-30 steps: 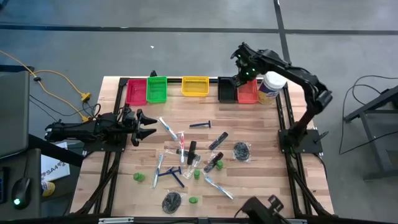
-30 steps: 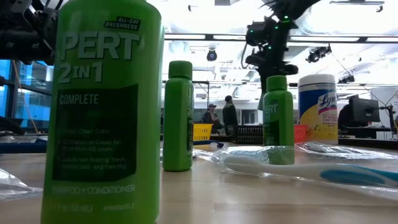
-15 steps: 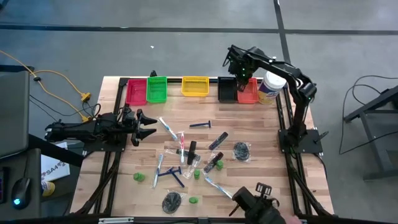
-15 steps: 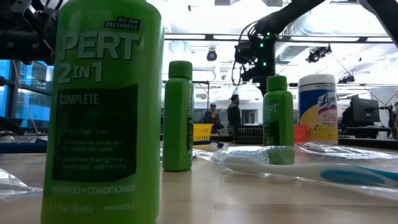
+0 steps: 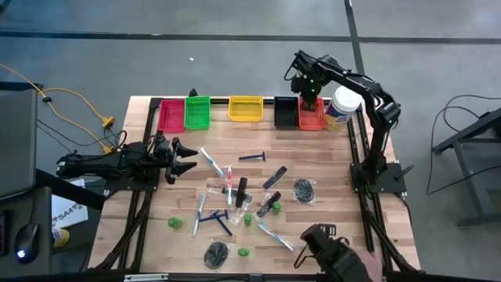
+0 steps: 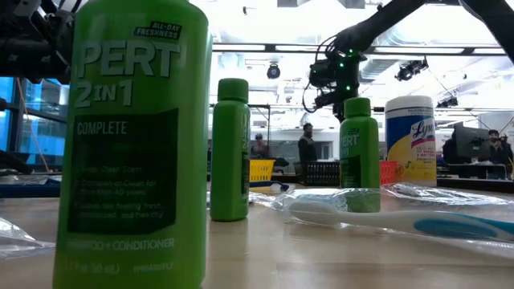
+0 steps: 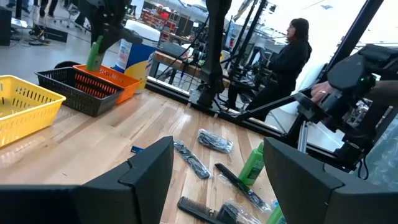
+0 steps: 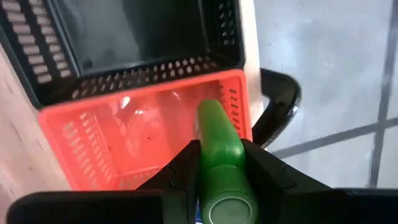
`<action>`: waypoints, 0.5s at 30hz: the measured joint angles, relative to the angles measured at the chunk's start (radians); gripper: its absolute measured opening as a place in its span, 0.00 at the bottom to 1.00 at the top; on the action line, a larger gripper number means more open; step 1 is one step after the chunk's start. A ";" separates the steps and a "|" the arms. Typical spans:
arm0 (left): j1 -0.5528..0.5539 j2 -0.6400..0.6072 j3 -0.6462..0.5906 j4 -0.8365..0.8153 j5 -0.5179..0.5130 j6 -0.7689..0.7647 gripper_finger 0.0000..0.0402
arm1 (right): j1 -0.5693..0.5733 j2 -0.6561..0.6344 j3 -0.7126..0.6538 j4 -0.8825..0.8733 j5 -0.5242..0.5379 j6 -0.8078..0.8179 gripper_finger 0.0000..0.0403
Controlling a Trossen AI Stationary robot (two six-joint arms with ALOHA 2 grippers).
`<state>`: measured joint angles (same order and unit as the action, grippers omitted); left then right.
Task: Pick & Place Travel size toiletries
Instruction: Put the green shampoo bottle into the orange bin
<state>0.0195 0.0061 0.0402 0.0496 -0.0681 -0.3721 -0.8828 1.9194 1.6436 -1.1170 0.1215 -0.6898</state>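
Observation:
My right gripper hangs over the orange bin at the far right, shut on a small green bottle. The left wrist view shows this bottle above the orange bin. Loose toiletries lie mid-table: a blue razor, a toothbrush, a black comb, a mesh puff and green bottles. My left gripper waits open at the table's left. My right gripper pinches the green bottle's body between its two fingers, one on each side. The fingers point steeply down and lie along the bottle. It is lifted clear and pokes out below the fingers above the orange bin.
A black bin stands beside the orange one; yellow, green and red bins line the far edge. A white jar stands at the far right corner. A person's hand with a dark device is at the near right.
My right gripper has rolled about the line it points along and sunk a little over the orange bin, keeping the green bottle. The person's dark device at the near edge has shifted.

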 joint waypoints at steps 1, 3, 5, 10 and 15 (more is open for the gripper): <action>0.000 0.000 0.000 0.000 0.000 0.000 0.60 | -0.002 0.000 -0.009 0.010 -0.001 -0.011 0.22; 0.000 0.000 0.000 0.000 0.000 0.000 0.60 | -0.007 0.002 -0.021 0.030 -0.003 -0.028 0.22; 0.000 0.000 0.000 0.000 0.000 0.000 0.60 | -0.010 0.001 -0.040 0.062 -0.006 -0.063 0.22; 0.000 0.000 0.000 0.000 0.000 0.000 0.60 | -0.009 0.001 -0.072 0.136 -0.016 -0.130 0.22; 0.000 0.000 0.000 0.000 0.000 0.000 0.60 | -0.021 0.002 -0.076 0.154 -0.026 -0.146 0.23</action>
<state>0.0195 0.0061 0.0402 0.0497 -0.0683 -0.3721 -0.9041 1.9217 1.5680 -0.9631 0.0960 -0.8357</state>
